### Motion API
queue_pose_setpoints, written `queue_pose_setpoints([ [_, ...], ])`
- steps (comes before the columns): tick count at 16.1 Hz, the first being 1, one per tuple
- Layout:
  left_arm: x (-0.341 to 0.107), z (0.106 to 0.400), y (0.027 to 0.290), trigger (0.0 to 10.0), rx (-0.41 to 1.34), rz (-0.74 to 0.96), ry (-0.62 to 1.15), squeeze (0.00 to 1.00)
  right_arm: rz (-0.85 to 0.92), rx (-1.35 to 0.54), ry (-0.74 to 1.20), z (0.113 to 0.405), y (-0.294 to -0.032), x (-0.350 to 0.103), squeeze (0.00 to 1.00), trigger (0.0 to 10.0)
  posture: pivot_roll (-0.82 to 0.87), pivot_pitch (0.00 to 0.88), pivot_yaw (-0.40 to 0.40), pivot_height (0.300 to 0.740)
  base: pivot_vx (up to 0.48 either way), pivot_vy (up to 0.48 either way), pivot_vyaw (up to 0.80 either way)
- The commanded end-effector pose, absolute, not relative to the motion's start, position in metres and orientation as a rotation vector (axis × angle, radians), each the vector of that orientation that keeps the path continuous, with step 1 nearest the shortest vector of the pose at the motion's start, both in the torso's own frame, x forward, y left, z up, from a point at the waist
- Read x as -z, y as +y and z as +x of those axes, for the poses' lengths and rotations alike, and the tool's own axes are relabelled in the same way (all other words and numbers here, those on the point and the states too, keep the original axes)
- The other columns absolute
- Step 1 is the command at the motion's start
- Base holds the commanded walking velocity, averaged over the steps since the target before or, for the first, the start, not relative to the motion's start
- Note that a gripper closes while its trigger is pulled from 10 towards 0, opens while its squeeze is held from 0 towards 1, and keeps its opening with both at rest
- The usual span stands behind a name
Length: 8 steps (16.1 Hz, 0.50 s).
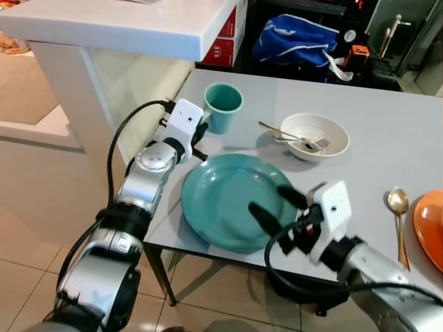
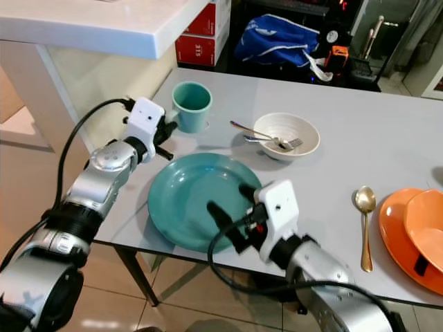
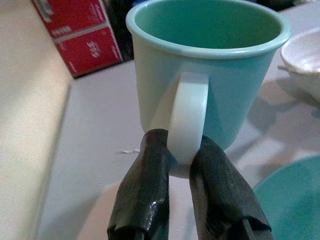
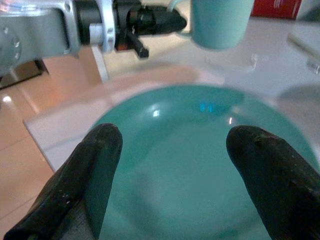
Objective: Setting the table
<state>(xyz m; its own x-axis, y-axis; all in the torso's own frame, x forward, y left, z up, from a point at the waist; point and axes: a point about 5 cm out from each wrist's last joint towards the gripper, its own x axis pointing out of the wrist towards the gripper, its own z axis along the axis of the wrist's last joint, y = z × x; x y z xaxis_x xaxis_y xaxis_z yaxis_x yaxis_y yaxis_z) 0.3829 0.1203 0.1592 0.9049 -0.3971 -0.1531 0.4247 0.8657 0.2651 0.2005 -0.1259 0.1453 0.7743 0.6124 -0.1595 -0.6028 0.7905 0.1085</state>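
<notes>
Teal mug (image 1: 223,106) sits at the surface's (image 1: 387,104) far left corner, left claw (image 3: 182,165) pinched on its handle. Right claw (image 1: 277,207) hovers wide open over the teal plate (image 1: 221,197), holding nothing. Bowl (image 1: 315,135), spoon (image 1: 399,214), orange plate (image 1: 430,228) already laid; mug placement looks unfinished.

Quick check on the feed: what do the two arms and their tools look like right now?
Both arms are silver metal with black joint bands. Each wrist carries a white box with a small dark dot, and a black cable loops beside it. The left tool and right tool each have two long, rounded, matte black fingers.
</notes>
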Motion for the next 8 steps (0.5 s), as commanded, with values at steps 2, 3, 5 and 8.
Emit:
queue_pose_setpoints([
  [2, -0.161, 0.392, 0.115, 10.0, 0.457, 0.311, 0.084, 0.00, 0.029, -0.634, 0.218, 0.196, -0.127, -0.148, 0.00, 10.0, -0.10, 0.031, 0.036, 0.740, 0.000, 0.000, 0.00],
  [3, -0.161, 0.394, 0.115, 10.0, 0.452, 0.314, 0.089, 0.00, 0.026, -0.603, 0.228, 0.196, -0.128, -0.147, 0.00, 10.0, -0.11, 0.036, 0.037, 0.740, 0.000, 0.000, 0.00],
  [5, -0.156, 0.396, 0.118, 10.0, 0.426, 0.300, 0.107, 0.00, 0.026, -0.569, 0.246, 0.195, -0.128, -0.147, 0.00, 10.0, -0.12, 0.055, 0.038, 0.740, 0.000, 0.000, 0.00],
  [8, -0.148, 0.396, 0.124, 10.0, 0.374, 0.290, 0.134, 0.00, 0.036, -0.566, 0.244, 0.193, -0.121, -0.151, 0.00, 10.0, -0.14, 0.102, 0.034, 0.740, 0.000, 0.000, 0.00],
])
